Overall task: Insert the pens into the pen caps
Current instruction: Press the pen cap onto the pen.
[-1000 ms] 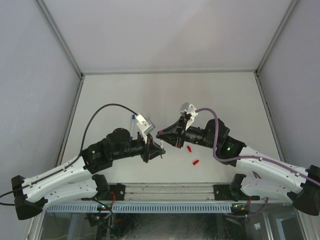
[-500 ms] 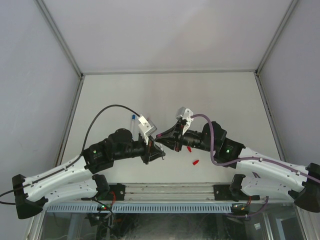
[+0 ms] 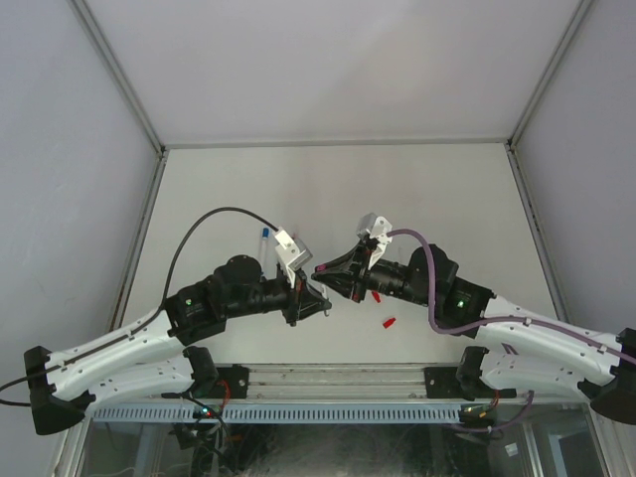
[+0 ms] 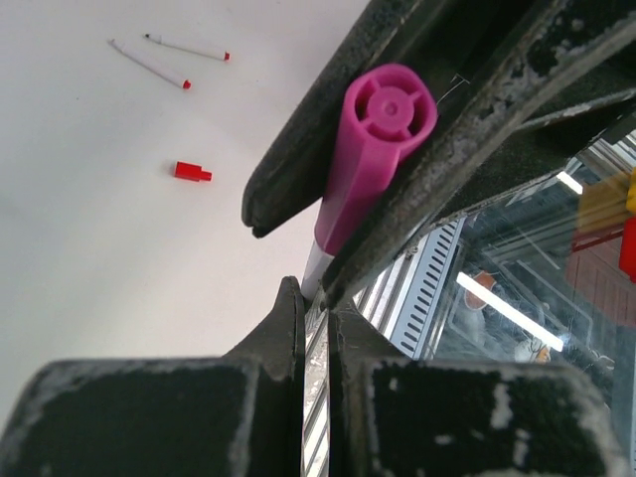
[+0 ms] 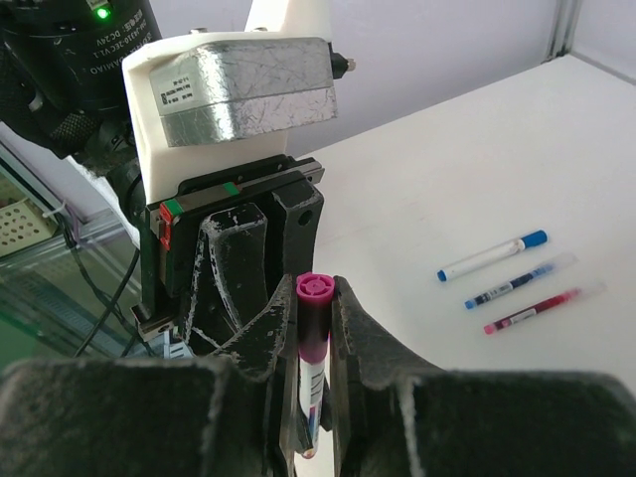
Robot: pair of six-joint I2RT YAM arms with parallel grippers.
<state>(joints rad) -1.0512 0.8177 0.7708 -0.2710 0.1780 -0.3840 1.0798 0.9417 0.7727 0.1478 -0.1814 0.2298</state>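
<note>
Flat white table (image 3: pixel 328 189), boxed in by pale grey walls (image 3: pixel 328 70), with metal posts (image 3: pixel 117 84) running up the corners and a slotted rail (image 3: pixel 328 409) along the near edge.

Above the middle of the table: magenta pen (image 5: pixel 312 328), pinched in the narrow jaws of the right gripper (image 3: pixel 320 268). Long axis roughly upright, with the thick magenta end on top and the white printed barrel running down to a small magenta tip (clearest from the right wrist). Facing it, the left gripper (image 3: pixel 318 301), jaws pressed together to a slit, fingertips closed on the barrel.

Lying flat, well apart from the grippers: blue-ended pen (image 5: pixel 492 255), blue-printed pen (image 5: pixel 519 282) and red-printed pen (image 5: pixel 544 304), side by side, long axes nearly parallel. Blue end towards the table's far edge in the right wrist view.

Elsewhere on the table, a red-tipped pen (image 4: pixel 149 63) and a second red-tipped pen (image 4: pixel 187 46) — close together, forming a narrow V.

Near the right arm: red cap (image 3: pixel 390 322) out in the open, second red cap (image 3: pixel 377 295) just beside the arm.
</note>
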